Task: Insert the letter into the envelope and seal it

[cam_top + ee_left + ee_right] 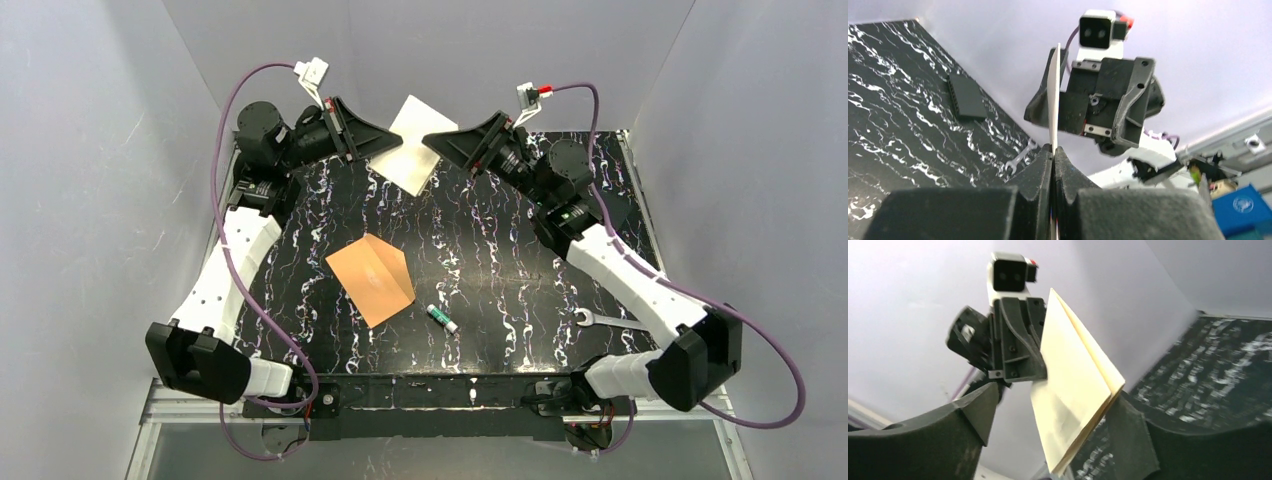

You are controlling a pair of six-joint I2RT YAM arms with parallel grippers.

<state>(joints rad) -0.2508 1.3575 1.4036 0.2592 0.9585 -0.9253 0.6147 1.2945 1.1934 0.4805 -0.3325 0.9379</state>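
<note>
- Hard against the left wrist lens, my left gripper [1053,150] is clamped tight on the letter [1054,95]. The sheet stands edge-on above the fingers, and a pinch at its edge keeps it stiff and upright.
- Beyond it my right gripper [1083,115] faces me. Far below, on the table [898,100], lie a wrench [1018,159] and a dark block [965,95].
- From the right wrist, my right gripper [1053,400] is spread wide, one finger on each side of the letter [1073,390], and it grips nothing. I cannot tell whether the right-hand finger brushes the fold.
- That view shows the letter folded over, with the left gripper [1035,367] holding its far side. I judge that holding it in the air between both tools suits creasing it down to envelope size.
- From above, the left gripper [392,150] and right gripper [432,140] meet over the far edge of the table [500,260]. The letter [413,115] is between them, lifted off the surface.
- The envelope [372,280] lies flat mid-table, well apart from the letter, with a small green glue stick near it. The letter is not in it yet, so inserting and sealing remain.
</note>
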